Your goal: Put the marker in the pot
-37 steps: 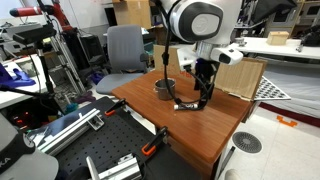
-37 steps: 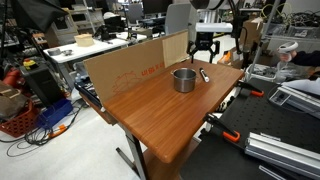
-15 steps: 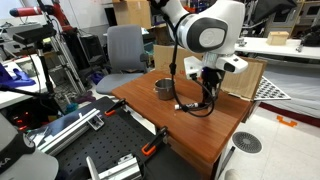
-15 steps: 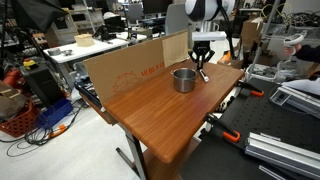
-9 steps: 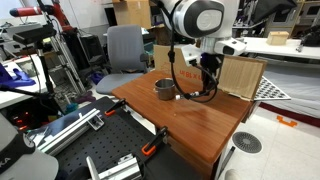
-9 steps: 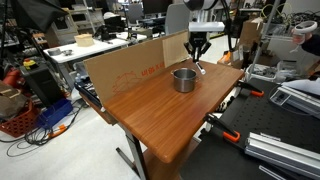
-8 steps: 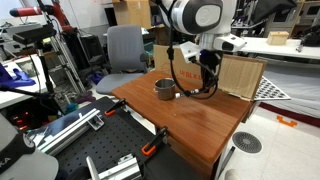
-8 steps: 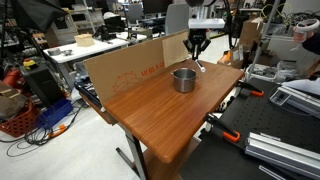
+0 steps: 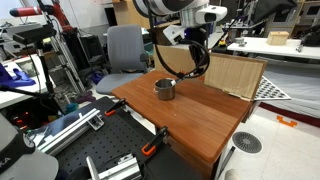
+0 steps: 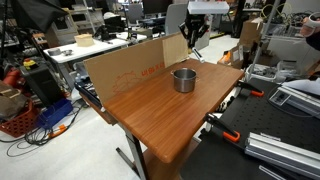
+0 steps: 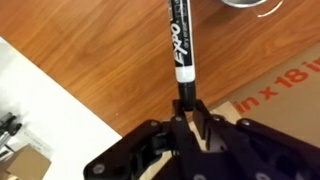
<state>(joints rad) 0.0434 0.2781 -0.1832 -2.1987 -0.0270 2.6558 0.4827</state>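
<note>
**Up in the air, short of the pot**

Pinched at one end by the fingers, clamped tight on the marker. Dangling it lengthwise, high over the worktop, just off to the side of the pot. Kept end-on, most likely to slip through the rim cleanly. Needs lining up above the opening before any release.

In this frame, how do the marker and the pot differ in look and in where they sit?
Shape: the marker is a slim black-and-white stick with an Expo label; the pot is round grey metal. Support: the marker is clamped by one end in the gripper, off the table; the pot stands upright on the wooden table, untouched. Shared: both are small beside the table; the marker is not yet in the pot.
</note>
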